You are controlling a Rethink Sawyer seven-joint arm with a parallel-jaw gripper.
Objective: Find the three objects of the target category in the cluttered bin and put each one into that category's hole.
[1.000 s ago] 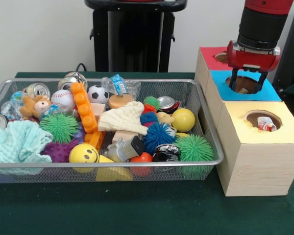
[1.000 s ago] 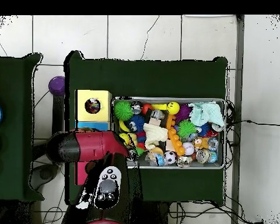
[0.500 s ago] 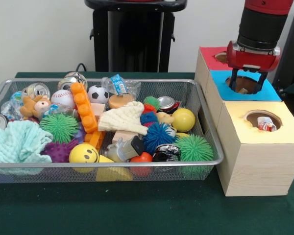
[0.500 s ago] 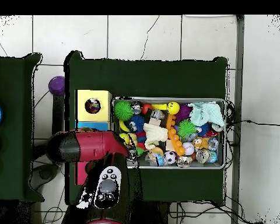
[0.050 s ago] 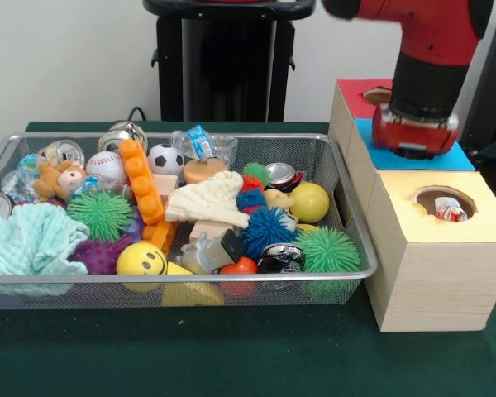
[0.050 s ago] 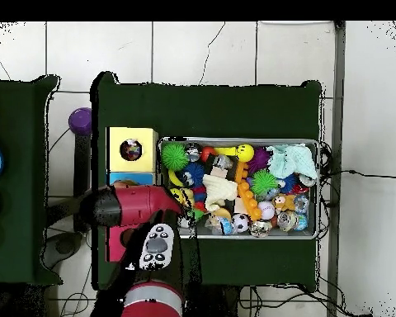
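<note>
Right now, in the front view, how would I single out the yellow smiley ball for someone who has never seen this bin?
Start at the wire mesh bin and follow its near rim toward the left. The yellow smiley ball sits just behind that rim, between a purple spiky ball and a grey toy. It alone is smooth with a black face; the plain yellow ball lies far right.

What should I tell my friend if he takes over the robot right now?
Gripper: low over the blue-topped box, covering its hole; whether it is open or shut cannot be seen.
Things: the mesh bin is crowded with balls, cans, blocks and cloths.
Done: several small items lie in the yellow-topped box.
Left: the pictures don't show how many target objects are sorted, so check the holes, then search the bin.
</note>
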